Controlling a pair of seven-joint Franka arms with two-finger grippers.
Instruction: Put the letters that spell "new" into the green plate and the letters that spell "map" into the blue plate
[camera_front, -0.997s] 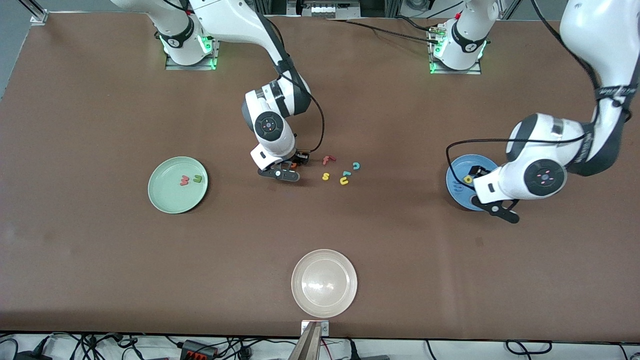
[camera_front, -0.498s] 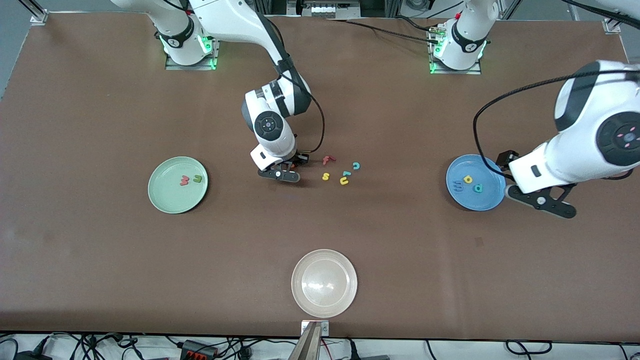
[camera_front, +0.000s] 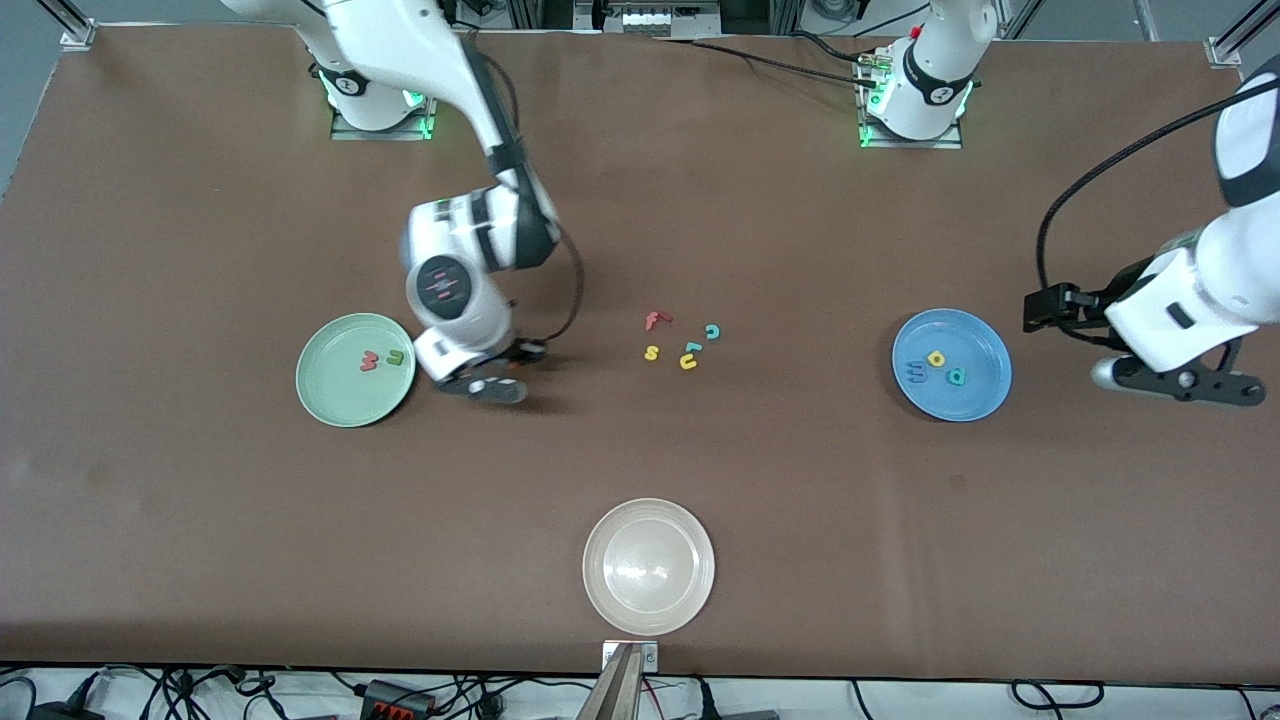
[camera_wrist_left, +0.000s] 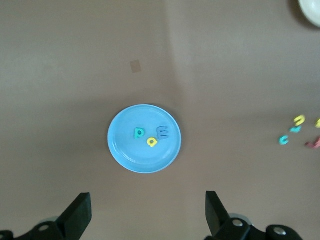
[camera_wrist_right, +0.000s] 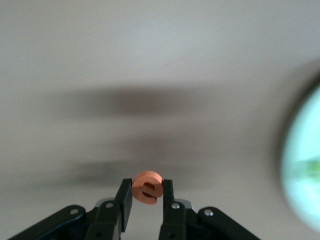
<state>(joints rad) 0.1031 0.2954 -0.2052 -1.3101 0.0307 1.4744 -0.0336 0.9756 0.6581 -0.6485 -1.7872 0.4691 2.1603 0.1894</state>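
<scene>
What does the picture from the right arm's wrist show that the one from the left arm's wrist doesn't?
Only the right wrist view shows the orange e pinched in the right tool, with an edge of the green plate beside it.

Only the left wrist view shows the blue plate holding three letters, the open left tool, loose letters and a corner of the whitish plate.

Both show the brown table.

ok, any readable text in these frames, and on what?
"e": orange letter, held in right gripper.
"w", "n": letters in green plate.
"p", "a", "m": letters in blue plate.
"f", "s", "c", "u": loose on table.
No labels or brands readable.
</scene>
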